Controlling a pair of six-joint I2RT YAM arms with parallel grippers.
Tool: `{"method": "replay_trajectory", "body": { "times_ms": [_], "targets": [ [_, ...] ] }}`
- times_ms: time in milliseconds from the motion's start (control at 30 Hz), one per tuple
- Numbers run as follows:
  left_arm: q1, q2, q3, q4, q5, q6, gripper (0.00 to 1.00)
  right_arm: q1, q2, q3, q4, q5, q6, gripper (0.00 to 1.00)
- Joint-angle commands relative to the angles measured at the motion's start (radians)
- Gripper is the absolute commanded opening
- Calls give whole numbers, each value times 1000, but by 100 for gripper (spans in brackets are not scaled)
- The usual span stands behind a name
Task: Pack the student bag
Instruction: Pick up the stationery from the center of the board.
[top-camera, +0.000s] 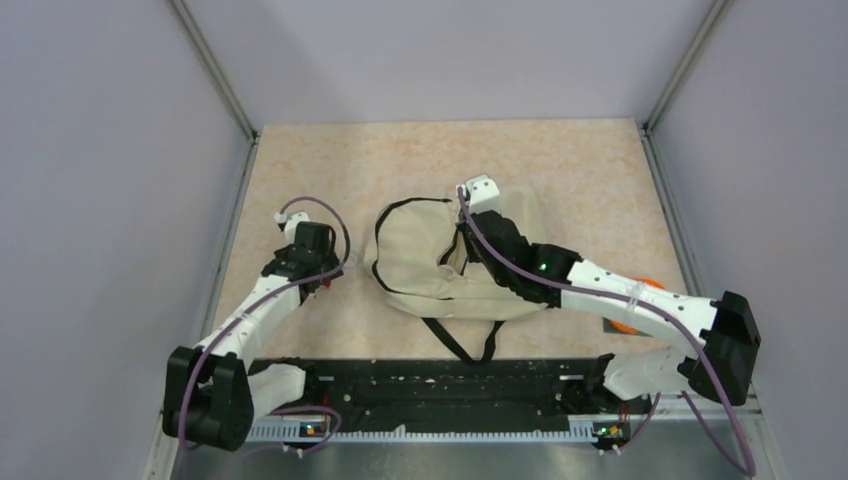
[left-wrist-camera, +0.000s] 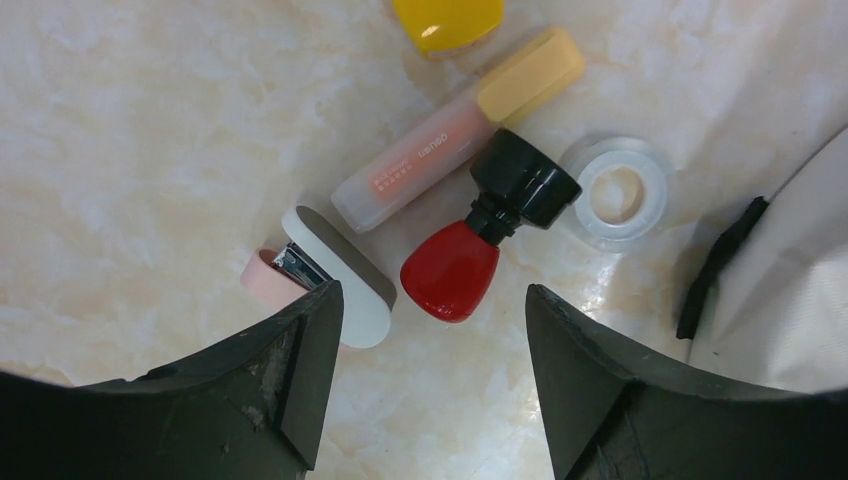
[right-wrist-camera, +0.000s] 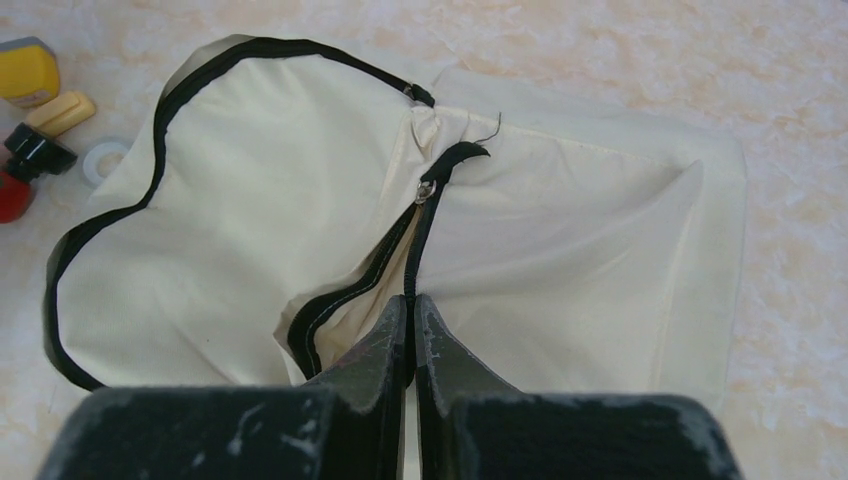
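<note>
From the top view I judge the packing as barely begun: the student bag (top-camera: 410, 255) lies flat in the middle of the table (top-camera: 560, 170), its black straps trailing toward me, and nothing shows as loaded. My left gripper (top-camera: 318, 275) hangs just left of the bag and my right gripper (top-camera: 462, 250) reaches over the bag's middle. Something orange (top-camera: 650, 283) peeks out under the right arm, but I cannot tell what it is. In the left wrist view the jaws stand wide apart and hold nothing. They hover over a red bottle (left-wrist-camera: 450, 272) with a black cap. Around it lie a pink tube (left-wrist-camera: 455, 140) with a yellow cap touching the bottle's cap, a clear tape roll (left-wrist-camera: 615, 195) just beside the cap, a pink-and-white stapler (left-wrist-camera: 335, 255) by my left finger, and a yellow object (left-wrist-camera: 447, 15) cut off at the top edge. All of these sit on the table beside the bag — none is in it. In the right wrist view the jaws are pressed together right at the zip (right-wrist-camera: 425, 190). I cannot tell whether they pinch its edge. The zip gapes only as a narrow slit and I see nothing inside — so, by my reckoning, every item is left to go in.
</note>
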Motion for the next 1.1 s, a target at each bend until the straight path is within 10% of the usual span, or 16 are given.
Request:
{"method": "replay_trajectory", "body": {
  "times_ms": [0,1067],
  "targets": [
    [8,49,50,11,21,24,70,-14,-55,5,96,-37,-15,0],
    [19,291,159,-7,167,-32,61,-25,-70,-11,92,-64,-2,0]
  ]
}}
